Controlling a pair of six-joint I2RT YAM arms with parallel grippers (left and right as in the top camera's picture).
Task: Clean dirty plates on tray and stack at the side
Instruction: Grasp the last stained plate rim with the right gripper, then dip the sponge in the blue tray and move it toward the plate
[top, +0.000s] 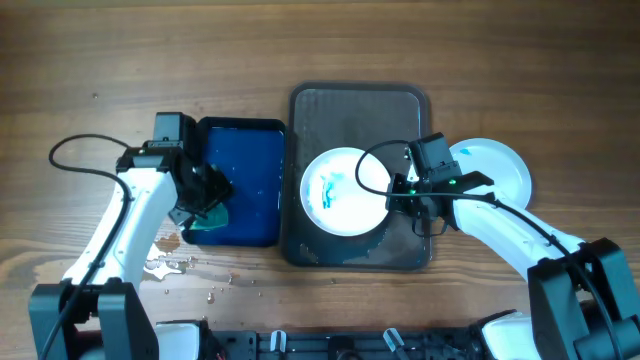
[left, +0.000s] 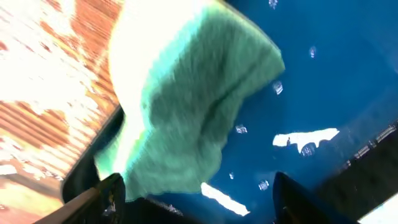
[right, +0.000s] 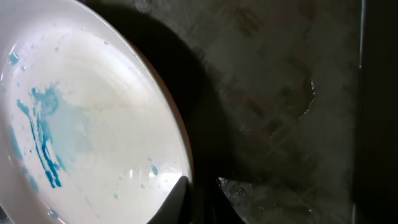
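The smeared plate (top: 338, 190) is grasped at its rim by the right hand (right: 200, 186); the left hand (left: 198, 179) is held released above the green cloth (left: 193, 106) in the blue basin (left: 323, 74).

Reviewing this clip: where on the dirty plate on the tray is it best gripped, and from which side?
Its right rim, approached from the right. The dirty plate is wide and shallow on the tray, so only its thin edge fits between fingers. The blue smear sits left of centre, and the right gripper is at that rim.
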